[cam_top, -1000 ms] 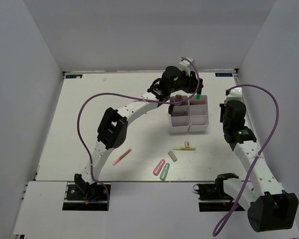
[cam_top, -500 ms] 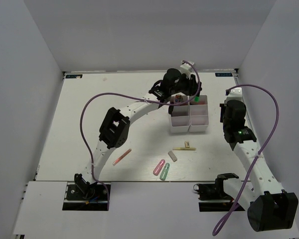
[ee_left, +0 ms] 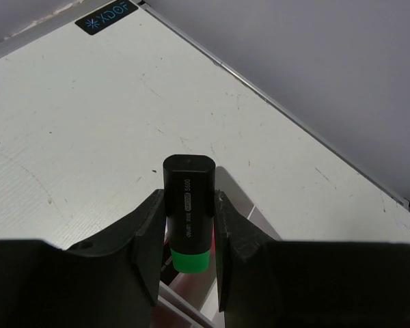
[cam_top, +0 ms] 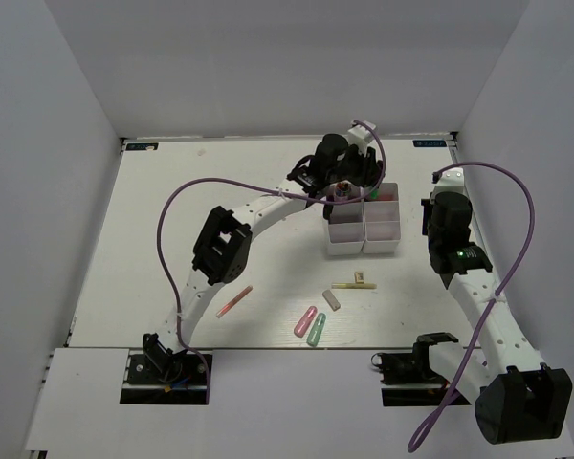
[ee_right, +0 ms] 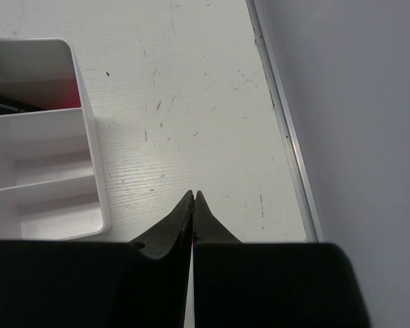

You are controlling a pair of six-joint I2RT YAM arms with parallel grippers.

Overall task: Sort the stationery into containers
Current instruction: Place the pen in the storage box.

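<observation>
My left gripper (cam_top: 360, 185) is shut on a black highlighter with a green end (ee_left: 188, 213) and holds it green end down over the far compartments of the containers (cam_top: 364, 241), two joined white trays. In the left wrist view the gripper (ee_left: 188, 198) clamps the barrel on both sides, with a tray wall (ee_left: 184, 304) just below. On the table nearer me lie a thin pink pen (cam_top: 234, 301), a pink capsule eraser (cam_top: 305, 320), a green one (cam_top: 316, 329), a grey one (cam_top: 332, 299) and a pale yellow clip (cam_top: 354, 284). My right gripper (cam_top: 433, 218) is shut and empty right of the trays (ee_right: 96, 178).
The far compartments hold small items (cam_top: 342, 190), partly hidden by my left gripper. The table's right edge rail (ee_right: 283, 123) and the side wall run close to my right gripper. A purple cable (cam_top: 230, 186) loops over the left arm.
My left gripper has lowered the highlighter and shifted it slightly left, so its green end now sits in view at the trays' far compartments. The right arm has not moved.
</observation>
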